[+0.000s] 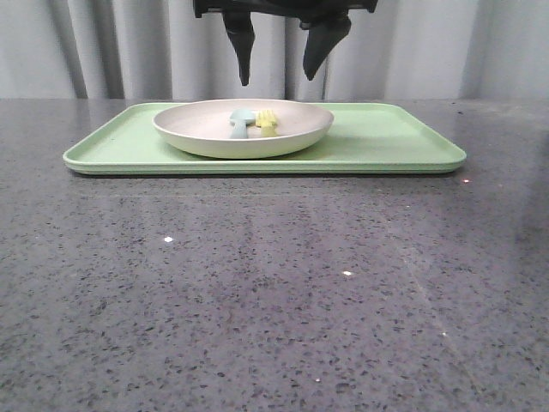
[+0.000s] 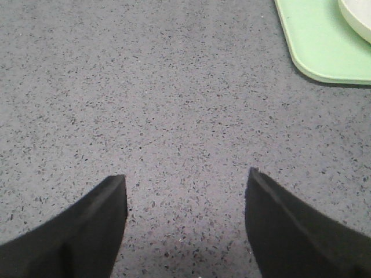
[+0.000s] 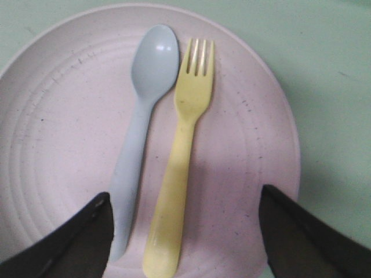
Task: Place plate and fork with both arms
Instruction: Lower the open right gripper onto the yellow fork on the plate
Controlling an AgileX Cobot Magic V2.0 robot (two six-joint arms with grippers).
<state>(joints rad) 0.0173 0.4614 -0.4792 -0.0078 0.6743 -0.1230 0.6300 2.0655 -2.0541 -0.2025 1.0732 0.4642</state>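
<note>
The cream plate (image 1: 206,129) sits on the light-green tray (image 1: 386,137), left of the tray's middle. The yellow fork (image 1: 268,122) lies in the plate beside a pale blue spoon (image 1: 240,122). My right gripper (image 1: 276,80) hangs open and empty above the plate. In the right wrist view the fork (image 3: 185,133) lies on the plate (image 3: 58,127) between the spread fingers of the right gripper (image 3: 184,194), handle end nearest them. My left gripper (image 2: 186,174) is open and empty over bare table, with the tray's corner (image 2: 319,46) and the plate's edge (image 2: 356,17) off to one side. It does not show in the front view.
The blue spoon (image 3: 145,116) lies parallel to the fork, close on its one side. The grey speckled table (image 1: 274,292) stretches in front of the tray. A grey curtain (image 1: 86,43) closes the back.
</note>
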